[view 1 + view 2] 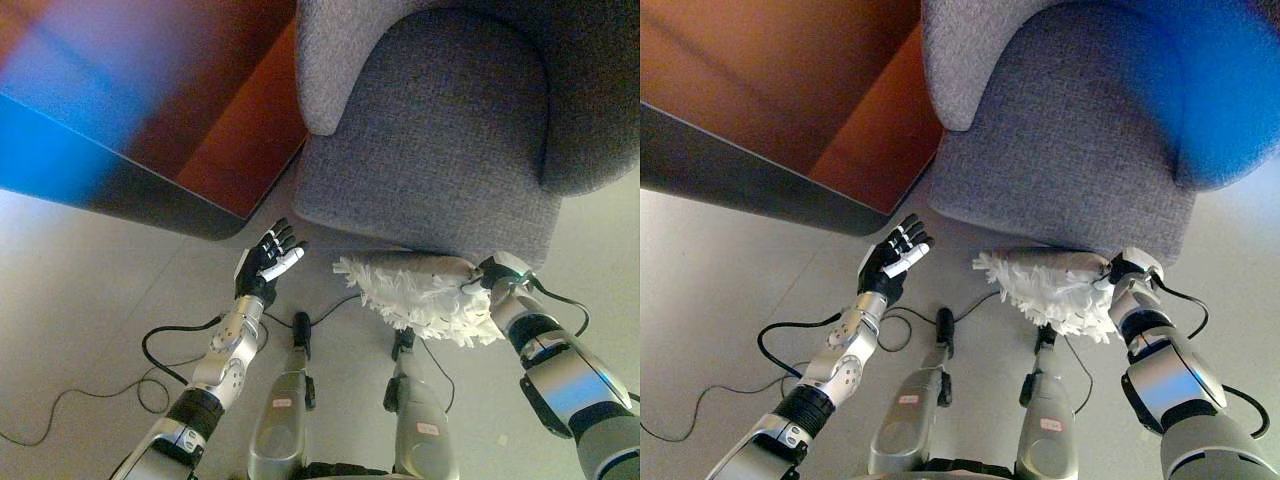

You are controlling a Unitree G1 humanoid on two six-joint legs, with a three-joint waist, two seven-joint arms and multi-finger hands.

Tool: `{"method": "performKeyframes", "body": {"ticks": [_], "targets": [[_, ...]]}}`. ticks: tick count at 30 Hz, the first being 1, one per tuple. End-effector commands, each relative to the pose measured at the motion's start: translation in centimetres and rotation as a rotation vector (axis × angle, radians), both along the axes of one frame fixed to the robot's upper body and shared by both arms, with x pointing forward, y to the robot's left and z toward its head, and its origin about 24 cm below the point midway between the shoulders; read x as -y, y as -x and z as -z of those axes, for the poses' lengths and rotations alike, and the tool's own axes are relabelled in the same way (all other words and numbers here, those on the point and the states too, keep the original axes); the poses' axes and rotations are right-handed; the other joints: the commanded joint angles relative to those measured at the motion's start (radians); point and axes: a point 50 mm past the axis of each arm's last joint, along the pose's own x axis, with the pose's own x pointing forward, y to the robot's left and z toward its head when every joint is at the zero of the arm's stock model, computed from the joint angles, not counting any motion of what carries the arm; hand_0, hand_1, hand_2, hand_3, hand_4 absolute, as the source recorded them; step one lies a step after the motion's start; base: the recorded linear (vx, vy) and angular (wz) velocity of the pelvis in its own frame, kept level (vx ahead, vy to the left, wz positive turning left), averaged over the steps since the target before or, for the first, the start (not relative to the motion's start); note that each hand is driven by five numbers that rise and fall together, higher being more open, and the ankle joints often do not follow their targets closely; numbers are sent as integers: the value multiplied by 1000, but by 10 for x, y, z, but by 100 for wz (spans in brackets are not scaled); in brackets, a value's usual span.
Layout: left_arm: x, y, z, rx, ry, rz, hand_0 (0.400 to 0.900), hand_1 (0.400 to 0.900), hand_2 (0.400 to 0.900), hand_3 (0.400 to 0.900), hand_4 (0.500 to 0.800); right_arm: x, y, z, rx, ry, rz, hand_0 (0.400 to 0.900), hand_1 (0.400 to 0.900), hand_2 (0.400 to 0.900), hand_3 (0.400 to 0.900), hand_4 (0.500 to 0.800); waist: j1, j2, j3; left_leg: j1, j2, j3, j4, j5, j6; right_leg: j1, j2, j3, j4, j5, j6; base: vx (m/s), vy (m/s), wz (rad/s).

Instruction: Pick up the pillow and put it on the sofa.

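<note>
A white shaggy pillow (420, 293) hangs low in front of the grey sofa (440, 140), just below the front edge of its seat. My right hand (492, 275) grips the pillow's right end, its fingers buried in the fluff. My left hand (268, 262) is held up to the left of the pillow, a short gap away, open with its fingers spread and nothing in it. The sofa's seat cushion (1070, 110) lies bare above the pillow.
A dark cabinet with reddish-brown panels (170, 110) stands to the left of the sofa, close to its armrest (335, 60). Pale floor (80, 290) spreads below and to the left.
</note>
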Motion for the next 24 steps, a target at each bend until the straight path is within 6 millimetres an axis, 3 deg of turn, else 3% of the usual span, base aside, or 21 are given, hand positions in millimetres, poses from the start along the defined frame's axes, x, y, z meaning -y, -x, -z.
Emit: {"method": "performKeyframes", "body": {"ticks": [1,12,24], "targets": [[10,-8,-48,244,51,35,900,900,900,900,800,14,-19,-46,72,120,-8,400,400,400,400,500,25,-21,19,-68,-21,-71,68,-20,-1,-67,-91,22,78,21,104,0,0,0],[11,-8,-47,240,56,40,900,900,900,900,800,16,-18,-48,77,126,-3,400,400,400,400,500,25,-21,19,-57,-22,-69,60,-19,0,-60,-91,17,73,24,105,0,0,0],[-6,-5,-35,172,61,-13,900,900,900,900,800,15,-11,-39,159,76,-27,400,400,400,400,500,15,-50,19,65,-16,-61,42,-33,-3,66,-91,15,61,7,109,0,0,0]]}}
